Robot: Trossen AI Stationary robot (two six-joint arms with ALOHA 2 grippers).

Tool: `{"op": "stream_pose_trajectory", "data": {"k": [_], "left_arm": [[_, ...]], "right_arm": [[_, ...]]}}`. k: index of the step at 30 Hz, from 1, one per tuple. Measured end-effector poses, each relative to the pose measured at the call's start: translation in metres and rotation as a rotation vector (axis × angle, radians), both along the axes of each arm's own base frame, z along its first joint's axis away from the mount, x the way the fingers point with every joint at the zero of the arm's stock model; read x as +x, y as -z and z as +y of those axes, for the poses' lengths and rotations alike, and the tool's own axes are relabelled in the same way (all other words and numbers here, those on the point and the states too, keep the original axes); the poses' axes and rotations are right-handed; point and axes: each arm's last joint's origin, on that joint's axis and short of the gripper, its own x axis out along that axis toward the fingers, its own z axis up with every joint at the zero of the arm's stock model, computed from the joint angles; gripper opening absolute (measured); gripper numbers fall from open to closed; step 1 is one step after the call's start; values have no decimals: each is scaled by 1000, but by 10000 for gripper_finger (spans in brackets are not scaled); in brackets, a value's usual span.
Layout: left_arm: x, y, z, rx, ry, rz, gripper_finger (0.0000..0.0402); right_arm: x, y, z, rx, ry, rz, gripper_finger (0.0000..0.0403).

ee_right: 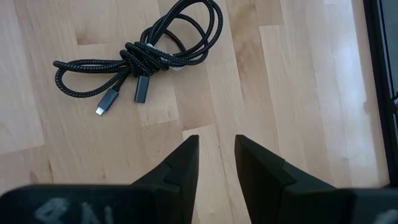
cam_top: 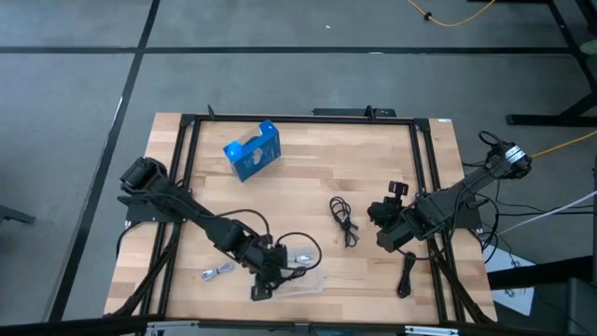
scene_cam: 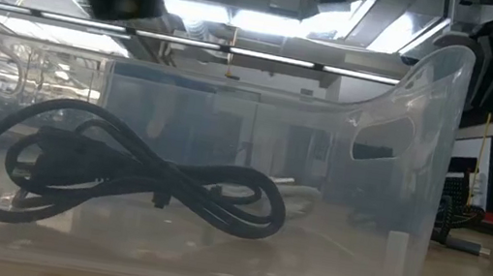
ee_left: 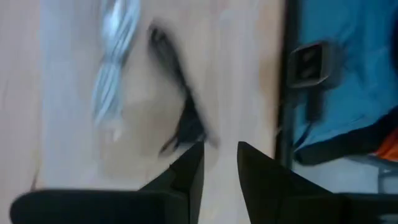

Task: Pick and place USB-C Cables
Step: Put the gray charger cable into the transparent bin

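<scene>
1. USB-C cables lie in several spots on the bench (cam_top: 308,187): a black braided one (cam_top: 344,222) near the middle, a black bundle (cam_top: 406,277) by the right edge near the front, and a light grey one (cam_top: 218,273) near the front left.
2. Another black cable (scene_cam: 113,177) lies coiled inside the clear tray (cam_top: 308,283) at the front edge; the low view shows its loops resting on the tray floor, seen through the wall (scene_cam: 397,180).
3. From above, a pale cable (cam_top: 302,259) shows at the tray's far rim, beneath a black loop (cam_top: 298,245) of the left arm's own cable.
4. Left gripper (cam_top: 264,283) hangs over the tray's left end. Its wrist view shows the jaws narrowly apart and holding nothing, with a blurred grey cable (ee_left: 115,56) and a dark one (ee_left: 180,106) beyond.
5. Right gripper (cam_top: 375,214) sits just right of the braided cable. Its wrist view shows narrowly parted, empty jaws and that cable's two connectors (ee_right: 124,96).
6. Blue box (cam_top: 252,150) stands tilted near the back left.
</scene>
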Motion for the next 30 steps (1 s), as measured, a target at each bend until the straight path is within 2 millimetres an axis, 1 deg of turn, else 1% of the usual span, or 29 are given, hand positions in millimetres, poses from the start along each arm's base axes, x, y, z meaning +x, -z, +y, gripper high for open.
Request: {"op": "stream_pose_trajectory", "data": {"k": [2,4,6,9,12,14,16,19,21,23,30], "left_arm": [[-9,0,3,-10,-78,102,89],[-13,-6,5,-61,-135,144,89],[-21,-12,7,-61,-157,173,89],[-26,-21,6,-39,-172,120,89],[-37,-28,2,-8,-161,122,89],[-49,-25,-3,41,-151,180,89],[-64,-21,-7,126,-139,248,89],[-82,-17,-11,219,-213,330,89],[-90,-16,-15,229,-293,358,89],[-95,-16,-21,220,-331,355,89],[-110,-16,-36,228,-284,348,89]], "right_arm": [[0,0,0,0,0,0,108],[0,0,0,1,0,-2,108],[1,0,0,4,1,-6,108],[1,0,1,9,0,-15,108],[2,0,1,11,0,-17,108],[2,0,1,11,0,-18,108],[2,0,1,11,0,-18,108],[2,0,1,11,0,-18,108],[2,0,1,11,0,-18,108],[2,0,1,11,0,-18,108],[2,0,2,17,0,-27,108]]}}
